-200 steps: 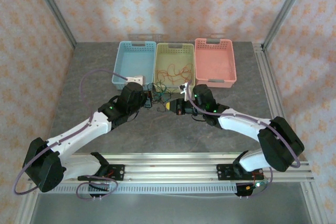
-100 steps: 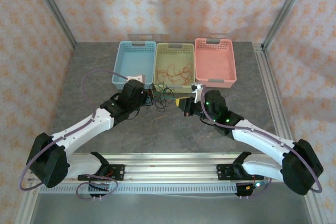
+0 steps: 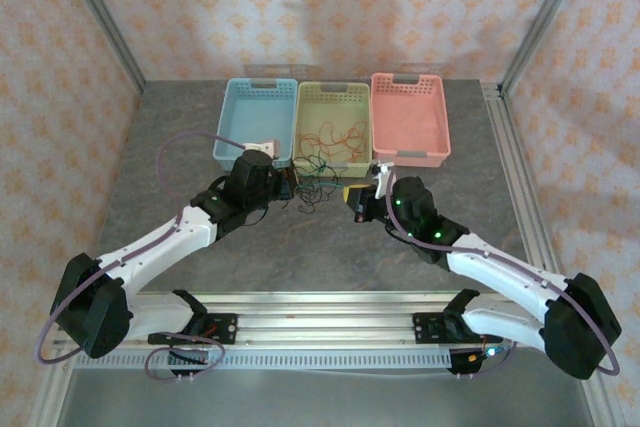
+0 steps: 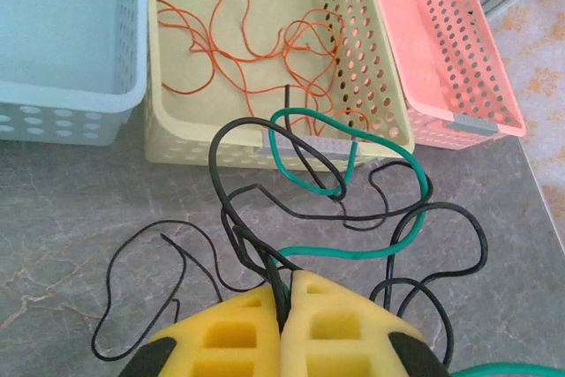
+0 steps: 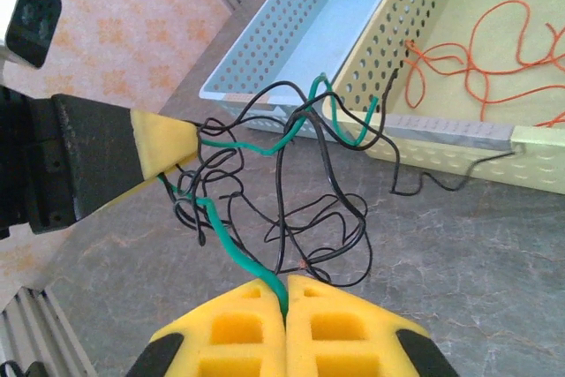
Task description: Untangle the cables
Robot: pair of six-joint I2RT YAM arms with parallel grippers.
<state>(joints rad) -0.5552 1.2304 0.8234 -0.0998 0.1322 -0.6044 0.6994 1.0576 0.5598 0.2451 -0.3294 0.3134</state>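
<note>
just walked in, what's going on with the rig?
Both arms are working a tangle of thin wires in front of the yellow basket. The left gripper is shut on the black wires, and the right gripper is shut on the green wire, with the knot strung between them. An orange wire lies loose in that basket. Nothing is untangled yet.

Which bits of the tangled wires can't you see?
Top view: the tangle is too small to tell wires apart.
Left wrist view: the left pincer hides the pinched parts.
Right wrist view: the orange cable runs off the right edge; the right pincer hides the green cable where clamped.
</note>
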